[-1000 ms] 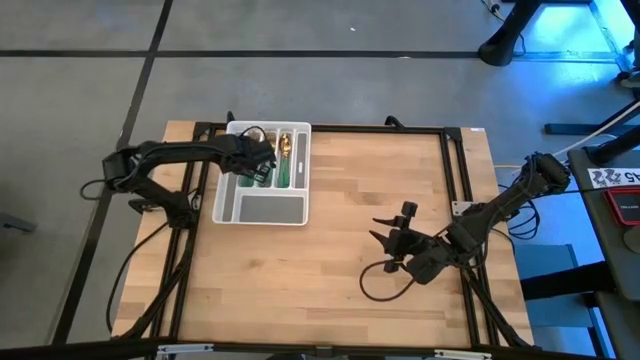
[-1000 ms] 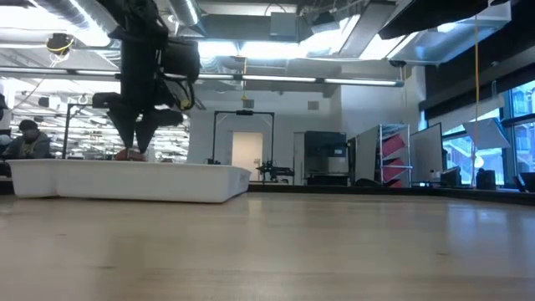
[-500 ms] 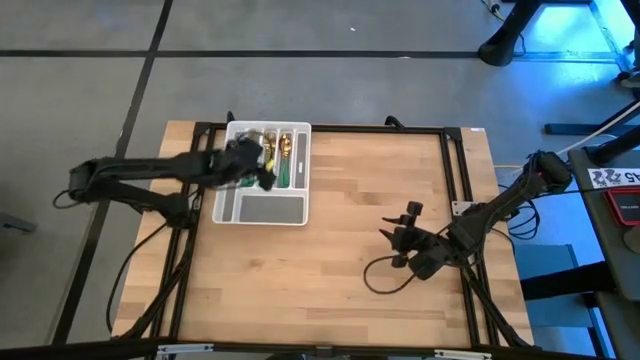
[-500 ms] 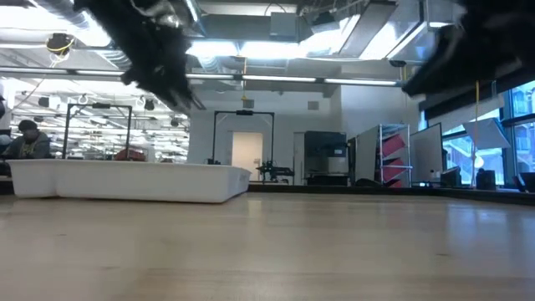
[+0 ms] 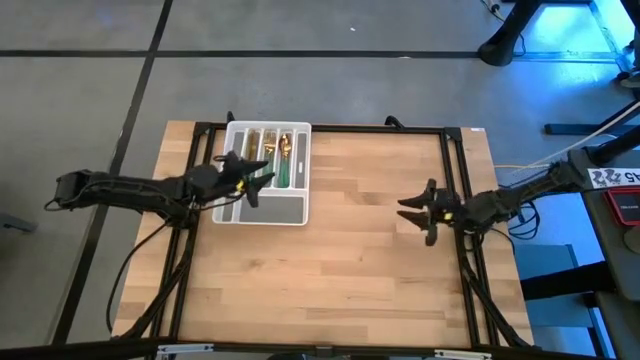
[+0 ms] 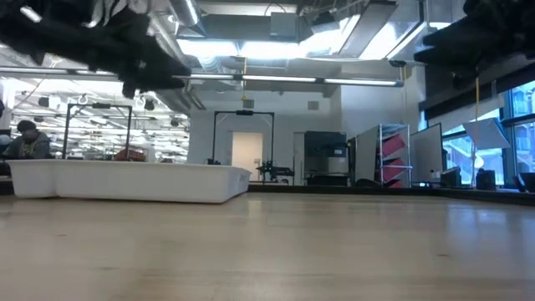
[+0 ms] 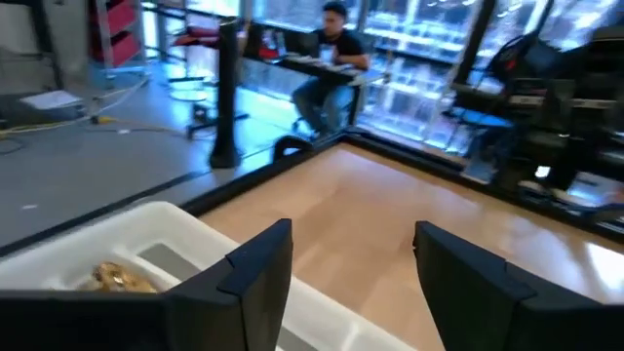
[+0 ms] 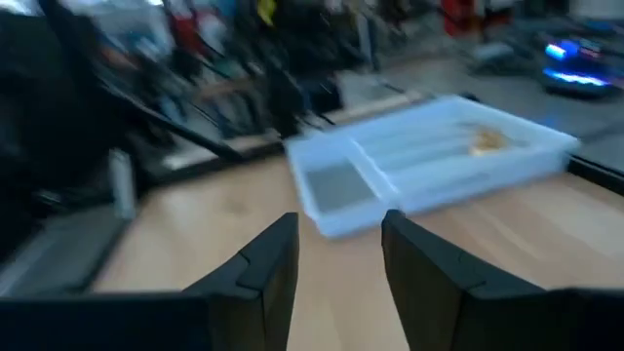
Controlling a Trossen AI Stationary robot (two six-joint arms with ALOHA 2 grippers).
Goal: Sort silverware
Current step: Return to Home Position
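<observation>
Overhead, a pale wooden plank table [image 5: 340, 270] in a black frame is standing on a grey floor crossed by dark lines [image 5: 90, 60]; blue light is spilling in at one far corner. From table height, the room behind is showing as a bright workshop with ceiling pipes, a doorway and racks. A person [image 6: 25, 138] is sitting far off beyond the table, and another person [image 7: 331, 49] is sitting at a desk in the left wrist view.

A white compartmented plastic tray [image 5: 300, 170] is sitting at the table's far left. The silverware with gold heads and green handles [image 5: 283, 155] is lying lengthwise in its narrow slots; which piece is in which slot I cannot tell.

The left gripper [image 5: 258, 182] is hanging over the tray's left side, covering part of the slots. Its fingers [image 7: 258, 268] are standing wide apart and holding nothing.

The right gripper [image 5: 415, 212] is hovering above bare wood on the table's right, well apart from the tray. Its fingers [image 8: 268, 268] are parted with nothing between them, and it is facing the tray.
</observation>
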